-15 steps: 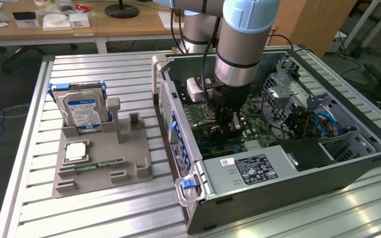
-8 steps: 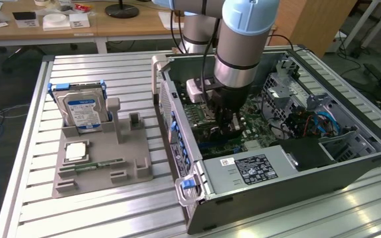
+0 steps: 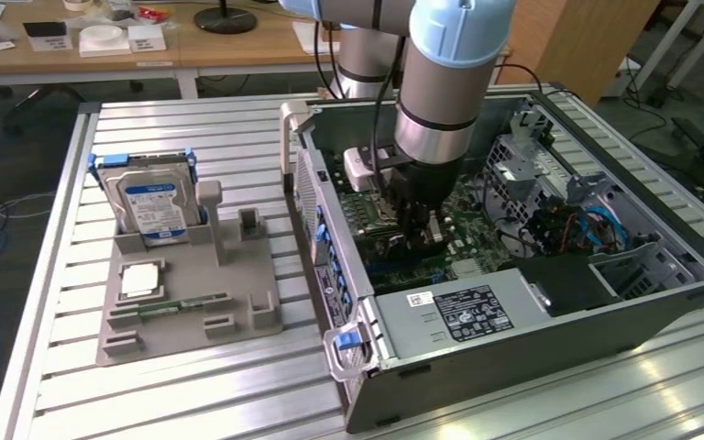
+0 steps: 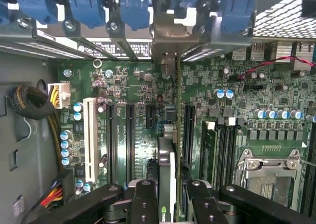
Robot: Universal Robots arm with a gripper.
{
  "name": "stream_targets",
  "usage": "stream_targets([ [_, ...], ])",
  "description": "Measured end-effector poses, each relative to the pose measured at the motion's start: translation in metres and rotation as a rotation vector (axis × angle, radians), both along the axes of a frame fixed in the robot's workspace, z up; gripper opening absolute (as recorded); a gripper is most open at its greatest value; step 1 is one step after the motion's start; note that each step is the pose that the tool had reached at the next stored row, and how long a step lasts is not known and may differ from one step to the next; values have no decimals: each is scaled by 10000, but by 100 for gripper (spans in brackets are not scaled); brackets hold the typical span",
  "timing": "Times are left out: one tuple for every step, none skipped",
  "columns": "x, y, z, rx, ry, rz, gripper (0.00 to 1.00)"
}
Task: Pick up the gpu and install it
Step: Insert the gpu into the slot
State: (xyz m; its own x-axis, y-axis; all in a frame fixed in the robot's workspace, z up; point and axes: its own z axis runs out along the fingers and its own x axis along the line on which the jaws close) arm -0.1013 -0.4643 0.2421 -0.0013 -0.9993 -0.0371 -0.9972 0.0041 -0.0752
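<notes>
Exterior view first: the robot arm (image 3: 444, 82) reaches down into an open computer case (image 3: 645, 302) that lies on its side on a slatted metal worktop (image 3: 193, 385). Its end effector (image 3: 411, 234) is low inside the case, just above the green motherboard (image 3: 480, 257), and what it carries is hard to make out from here. A grey power supply box with a black label (image 3: 465, 310) sits in the near part of the case. Toward the exterior view's left, well apart from the case, a grey parts holder (image 3: 193, 307) rests on the worktop; a silver hard drive with a blue label (image 3: 154, 206) stands upright in it, and a narrow green RAM stick (image 3: 181, 305) lies flat in one of its slots.

Wrist view next: the end effector (image 4: 168, 199) is closed on the gpu (image 4: 167, 174), its two black fingers (image 4: 143, 204) pressing either side of the thin card, which is seen edge-on and held upright. The card's far end reaches to the metal bracket area (image 4: 168, 36) at the case's rear wall, below a row of blue slot clips (image 4: 89, 6). The gpu stands over the motherboard between long black expansion slots (image 4: 129, 135), in line with one of them; whether it is fully seated I cannot tell. A white slot (image 4: 90, 137) lies a little way off to one side, and the empty CPU socket (image 4: 269, 177) to the other.
</notes>
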Motion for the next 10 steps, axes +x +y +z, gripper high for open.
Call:
stream_targets([
  [0, 0, -1, -2, 0, 0, 26],
  [0, 0, -3, -3, 0, 0, 26],
  [0, 0, -9, 3, -2, 0, 26],
  [0, 1, -13, 2, -2, 1, 26],
  [0, 0, -14, 2, -1, 0, 26],
  [0, 0, -14, 1, -1, 0, 26],
  [0, 0, -14, 1, -1, 0, 26],
  [0, 0, -15, 0, -1, 0, 26],
  [0, 0, -15, 1, -1, 1, 26],
  [0, 0, -15, 2, -2, 0, 26],
])
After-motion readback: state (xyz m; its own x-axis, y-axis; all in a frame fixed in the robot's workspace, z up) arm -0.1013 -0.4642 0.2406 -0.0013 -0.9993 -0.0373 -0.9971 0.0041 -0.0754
